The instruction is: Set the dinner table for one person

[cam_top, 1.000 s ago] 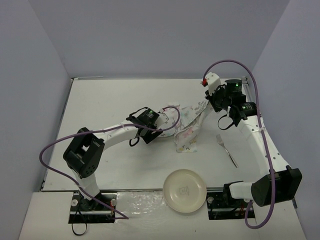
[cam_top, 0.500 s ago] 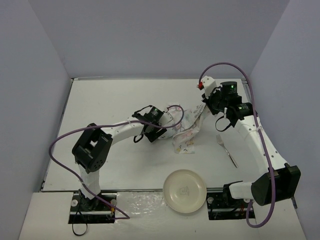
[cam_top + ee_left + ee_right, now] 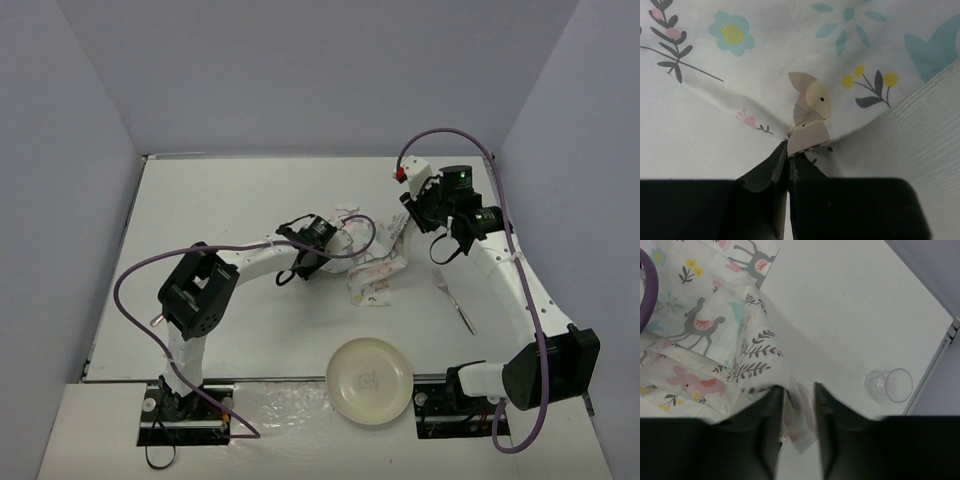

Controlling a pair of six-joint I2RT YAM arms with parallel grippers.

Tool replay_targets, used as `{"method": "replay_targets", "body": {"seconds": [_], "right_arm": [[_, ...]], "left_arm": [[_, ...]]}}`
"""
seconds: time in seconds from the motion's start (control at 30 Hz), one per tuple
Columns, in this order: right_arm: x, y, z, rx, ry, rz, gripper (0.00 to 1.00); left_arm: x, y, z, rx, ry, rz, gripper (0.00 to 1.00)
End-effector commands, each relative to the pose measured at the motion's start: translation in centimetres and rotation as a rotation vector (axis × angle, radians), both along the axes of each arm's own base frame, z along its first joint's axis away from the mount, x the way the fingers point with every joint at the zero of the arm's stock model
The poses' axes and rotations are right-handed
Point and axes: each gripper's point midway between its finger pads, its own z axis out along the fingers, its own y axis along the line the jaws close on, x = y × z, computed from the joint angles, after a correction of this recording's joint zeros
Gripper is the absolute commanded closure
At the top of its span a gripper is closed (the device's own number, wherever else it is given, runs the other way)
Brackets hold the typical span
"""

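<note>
The floral placemat point(image 3: 372, 262) lies crumpled in the middle of the white dinner table point(image 3: 215, 195). My left gripper point(image 3: 325, 240) is at the cloth's left edge, and the left wrist view shows that gripper point(image 3: 787, 146) shut on a pinched fold of the placemat point(image 3: 805, 107). My right gripper point(image 3: 404, 218) is at the cloth's far right corner. In the right wrist view it point(image 3: 799, 390) stands open, a loose corner of the placemat point(image 3: 720, 335) hanging between its fingers without being pinched.
A cream plate point(image 3: 369, 380) sits at the near edge between the arm bases. A fork point(image 3: 455, 302) lies right of the placemat, beside the right arm. A clear glass point(image 3: 888, 385) stands near the table's far right edge.
My left gripper moved right onto the placemat's edge and shut on it. My right gripper opened, letting go of the cloth corner, and the placemat has bunched up between the two.
</note>
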Motion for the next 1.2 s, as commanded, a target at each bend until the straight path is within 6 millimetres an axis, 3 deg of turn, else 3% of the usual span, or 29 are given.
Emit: {"method": "replay_targets", "body": {"seconds": [0.0,0.03,0.1,0.2,0.33,0.43,0.63,0.87,0.97,1.03,1.17], "right_arm": [[0.2,-0.4,2.5,-0.01,-0.095,-0.004,0.1],[0.2,-0.3,2.9,-0.007,-0.102,-0.001,0.01],[0.2,0.2,4.1,0.012,-0.123,0.013,0.0],[-0.2,1.7,5.5,0.073,-0.13,0.074,0.0],[-1.8,5.8,5.6,0.211,-0.049,0.226,0.0],[-2.9,8.5,4.5,0.307,0.029,0.344,0.0],[-2.7,12.2,0.3,0.342,0.174,0.422,0.0],[-1.9,16.4,-4.7,0.222,0.273,0.427,0.0],[-0.1,17.5,-6.8,0.125,0.245,0.341,0.0],[1.9,16.7,-7.5,0.054,0.191,0.226,0.0],[3.3,16.5,-8.7,-0.041,0.138,0.148,0.0]], "left_arm": [[2.6,-0.1,8.2,-0.052,-0.15,-0.007,1.0],[2.9,0.0,9.6,-0.068,-0.172,-0.002,1.0],[3.3,1.2,12.6,-0.071,-0.197,-0.002,1.0],[3.9,2.8,15.4,-0.088,-0.245,0.02,1.0],[4.4,3.9,16.8,-0.105,-0.267,0.049,1.0],[4.8,4.4,17.5,-0.115,-0.279,0.068,1.0],[5.1,4.8,18.3,-0.109,-0.287,0.073,1.0],[5.4,5.4,18.6,-0.12,-0.281,0.091,1.0],[5.4,5.4,18.8,-0.129,-0.277,0.092,1.0],[5.2,5.5,19.0,-0.134,-0.274,0.09,1.0],[5.0,5.8,20.0,-0.154,-0.277,0.089,1.0]]}}
